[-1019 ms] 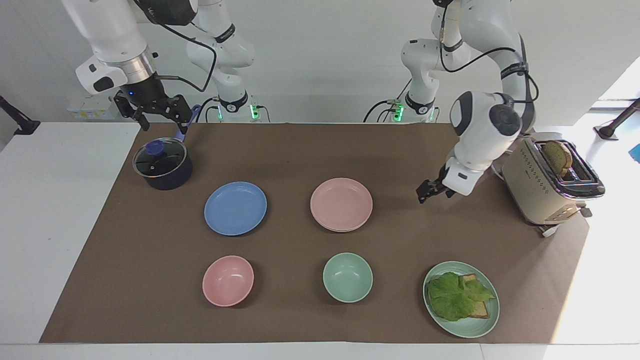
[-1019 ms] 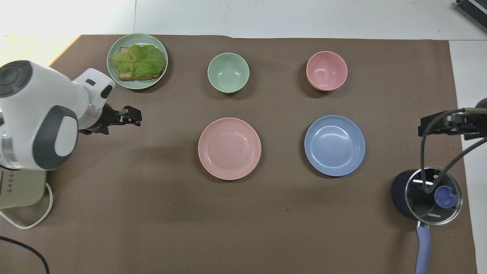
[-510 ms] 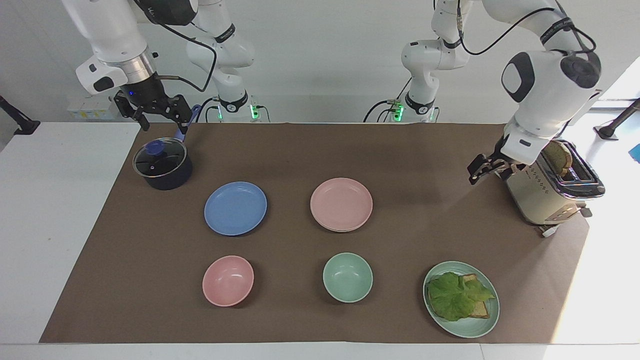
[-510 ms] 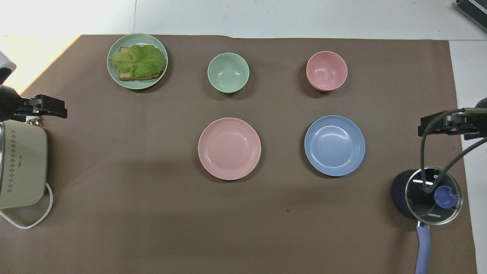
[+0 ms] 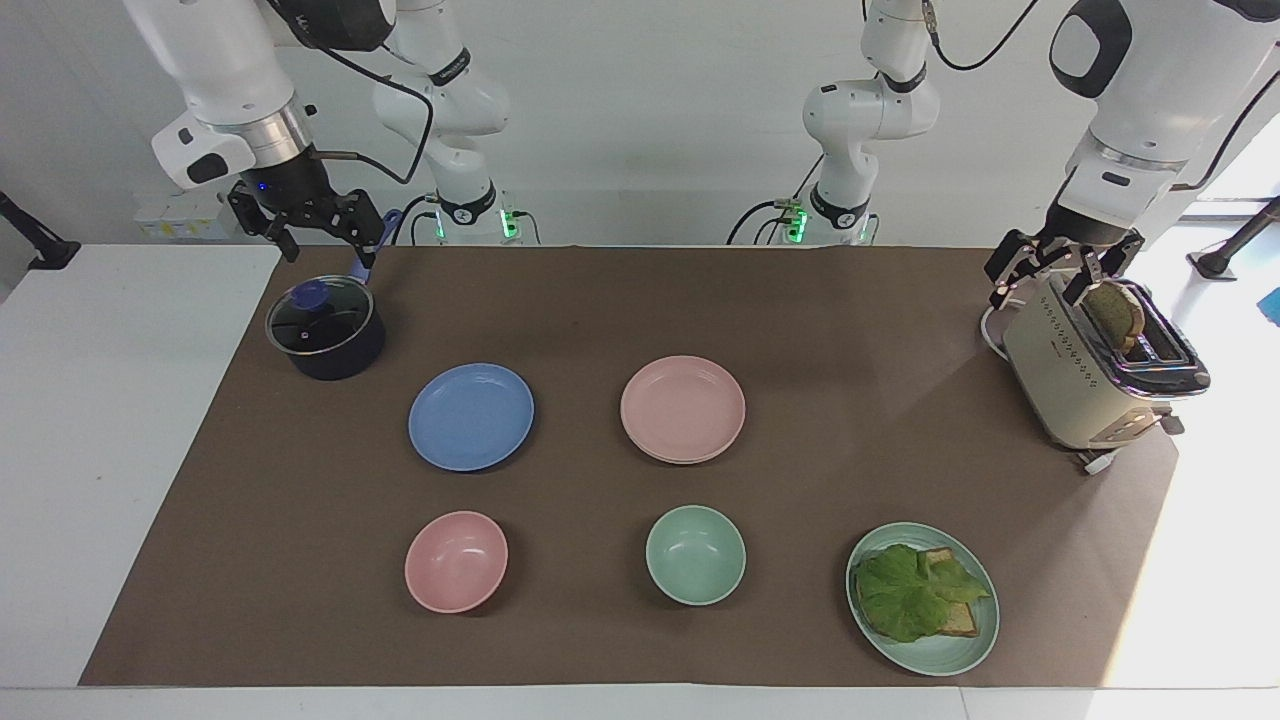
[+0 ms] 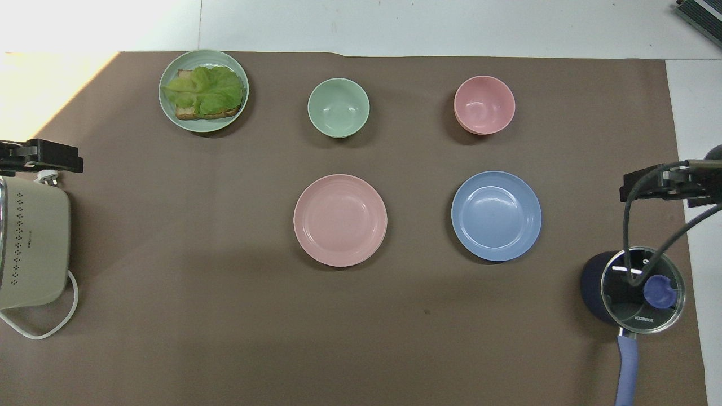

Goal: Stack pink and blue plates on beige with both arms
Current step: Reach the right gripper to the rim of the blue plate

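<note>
The pink plate [image 5: 682, 408] [image 6: 340, 220] lies mid-mat. Beside it, toward the right arm's end, is the blue plate [image 5: 470, 416] [image 6: 496, 215]. No beige plate shows on its own; it is hidden or out of view. My left gripper [image 5: 1050, 275] [image 6: 45, 158] hangs open and empty over the toaster's end that is farther from the robots. My right gripper [image 5: 315, 235] [image 6: 648, 186] waits open and empty in the air off the pot's side that is farther from the robots.
A cream toaster [image 5: 1090, 370] [image 6: 31, 242] holding toast stands at the left arm's end. A dark pot with a glass lid [image 5: 325, 330] [image 6: 634, 287] stands at the right arm's end. Farther from the robots lie a pink bowl [image 5: 455, 560], a green bowl [image 5: 695, 553] and a mint plate [image 5: 940, 660] with lettuce and toast.
My left arm has risen and swung away from the mat between the pink plate and the toaster to above the toaster. The right arm and the plates have not moved.
</note>
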Controlling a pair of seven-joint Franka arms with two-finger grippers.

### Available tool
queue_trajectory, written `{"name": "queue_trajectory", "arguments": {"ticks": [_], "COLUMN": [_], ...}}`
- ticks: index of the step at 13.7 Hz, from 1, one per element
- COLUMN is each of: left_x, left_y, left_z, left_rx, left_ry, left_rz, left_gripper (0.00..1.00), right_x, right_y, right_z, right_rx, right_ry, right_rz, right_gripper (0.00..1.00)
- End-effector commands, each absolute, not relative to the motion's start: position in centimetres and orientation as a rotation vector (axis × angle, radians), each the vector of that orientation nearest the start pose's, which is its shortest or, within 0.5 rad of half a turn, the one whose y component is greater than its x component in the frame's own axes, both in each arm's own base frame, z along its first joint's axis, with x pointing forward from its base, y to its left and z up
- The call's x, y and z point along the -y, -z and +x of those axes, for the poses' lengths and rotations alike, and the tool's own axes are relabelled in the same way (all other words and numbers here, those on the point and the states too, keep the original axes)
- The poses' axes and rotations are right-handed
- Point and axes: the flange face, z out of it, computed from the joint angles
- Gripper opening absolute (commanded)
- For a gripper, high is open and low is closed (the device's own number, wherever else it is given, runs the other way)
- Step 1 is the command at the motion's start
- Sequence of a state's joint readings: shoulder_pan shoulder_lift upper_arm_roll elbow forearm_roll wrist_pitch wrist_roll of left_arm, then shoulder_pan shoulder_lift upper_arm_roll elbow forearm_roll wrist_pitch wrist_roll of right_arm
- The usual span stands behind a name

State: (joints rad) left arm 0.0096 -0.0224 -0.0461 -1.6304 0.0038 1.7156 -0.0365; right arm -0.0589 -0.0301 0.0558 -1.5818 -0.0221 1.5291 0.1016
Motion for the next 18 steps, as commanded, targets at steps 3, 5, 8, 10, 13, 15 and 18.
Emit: {"name": "queue_trajectory", "arguments": {"ticks": [3,5,8,10,13,15,18], "left_x": [0.4,0.6,0.7,0.6,0.7,0.6,0.7], "left_y": [-62.4,-62.4,-62.4,-62.4,-62.4,-62.4,-62.4], "left_z": [55.7,55.7,55.7,55.7,55.7,55.7,55.7], "left_rx": [0.028,0.023,0.021,0.024,0.021,0.021,0.021], "left_ry": [0.151,0.151,0.151,0.151,0.151,0.151,0.151], "left_rz": [-3.116,-3.116,-3.117,-3.117,-3.117,-3.117,-3.117], "left_gripper": [1.0,1.0,1.0,1.0,1.0,1.0,1.0], "right_x": [0.5,1.8,2.8,2.7,2.8,2.8,2.9], "right_y": [-63.2,-63.2,-63.2,-63.2,-63.1,-62.5,-60.2], "right_z": [54.2,54.2,54.2,54.2,54.2,54.2,54.1], "right_rx": [-0.173,-0.218,-0.246,-0.234,-0.243,-0.247,-0.258], "right_ry": [-0.018,-0.017,-0.016,-0.016,-0.016,0.03,0.071], "right_rz": [-3.161,-3.168,-3.156,-3.156,-3.156,-3.156,-3.155], "right_gripper": [1.0,1.0,1.0,1.0,1.0,1.0,1.0]}}
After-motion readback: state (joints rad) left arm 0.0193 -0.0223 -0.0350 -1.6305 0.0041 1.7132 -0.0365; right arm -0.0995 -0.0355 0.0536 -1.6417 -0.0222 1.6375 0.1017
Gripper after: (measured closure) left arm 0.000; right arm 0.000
